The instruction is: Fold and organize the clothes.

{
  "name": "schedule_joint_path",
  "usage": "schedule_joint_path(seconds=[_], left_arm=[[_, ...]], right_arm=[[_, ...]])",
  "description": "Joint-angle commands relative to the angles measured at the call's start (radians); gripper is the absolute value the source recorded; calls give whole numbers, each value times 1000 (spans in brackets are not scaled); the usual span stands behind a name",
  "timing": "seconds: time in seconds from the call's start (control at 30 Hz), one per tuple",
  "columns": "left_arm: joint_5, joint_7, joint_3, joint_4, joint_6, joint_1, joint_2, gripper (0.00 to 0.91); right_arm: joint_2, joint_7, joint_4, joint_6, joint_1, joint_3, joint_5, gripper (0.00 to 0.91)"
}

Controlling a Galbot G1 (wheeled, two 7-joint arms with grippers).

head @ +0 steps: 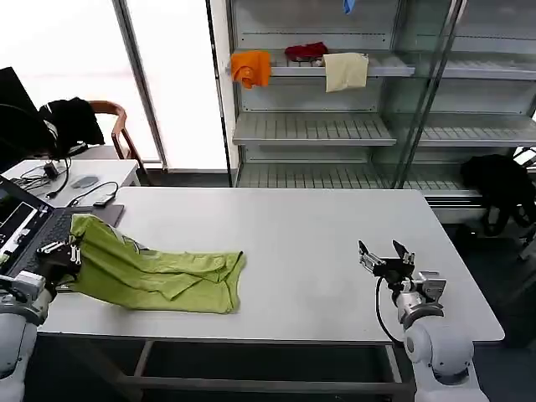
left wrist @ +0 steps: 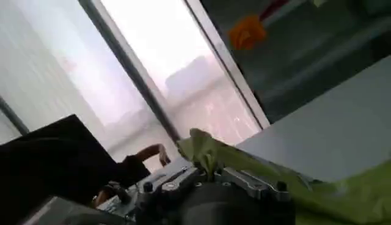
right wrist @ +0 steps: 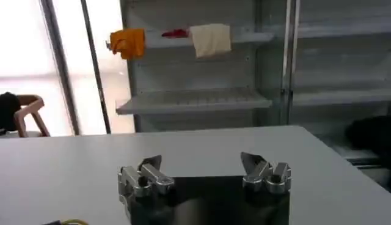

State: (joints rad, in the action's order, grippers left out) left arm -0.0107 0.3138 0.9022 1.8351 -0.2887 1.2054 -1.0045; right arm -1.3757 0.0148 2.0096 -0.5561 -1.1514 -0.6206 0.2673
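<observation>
The clothes are one lime yellow-green T-shirt (head: pixel 159 272), lying bunched along the left front part of the white table (head: pixel 318 234). Its left end is lifted off the table, pinched in my left gripper (head: pixel 64 249), which is shut on the fabric at the table's left edge. In the left wrist view a fold of the green T-shirt (left wrist: pixel 208 153) rises from between the closed jaws of the left gripper (left wrist: pixel 211 176). My right gripper (head: pixel 386 255) hovers open and empty over the table's right front, far from the shirt; the right gripper (right wrist: pixel 201 165) shows bare tabletop between its fingers.
A laptop (head: pixel 25 226) and cables (head: pixel 92 197) sit on a side desk at the left, close to my left arm. Shelves behind hold orange (head: pixel 251 67), red (head: pixel 306 50) and cream (head: pixel 345 71) cloths. A black garment (head: pixel 502 180) hangs at the right.
</observation>
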Motion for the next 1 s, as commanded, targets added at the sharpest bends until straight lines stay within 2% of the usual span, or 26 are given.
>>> schedule_joint_path(seconds=[0.03, 0.17, 0.43, 0.8, 1.0], left_arm=[[-109, 47, -101, 193, -43, 19, -115, 0], [-230, 26, -281, 245, -60, 20, -228, 0], [-354, -25, -464, 232, -110, 3, -318, 0], [-292, -80, -528, 136, -179, -15, -373, 0], [-294, -91, -534, 89, -183, -24, -382, 0]], right_arm=[[-3, 1, 4, 3, -18, -6, -3, 907], [-4, 5, 12, 9, -40, -14, -6, 907], [1, 12, 19, 20, -66, -27, -7, 907], [2, 12, 22, 21, -62, -21, -9, 907], [-1, 13, 20, 24, -64, -19, -11, 907]])
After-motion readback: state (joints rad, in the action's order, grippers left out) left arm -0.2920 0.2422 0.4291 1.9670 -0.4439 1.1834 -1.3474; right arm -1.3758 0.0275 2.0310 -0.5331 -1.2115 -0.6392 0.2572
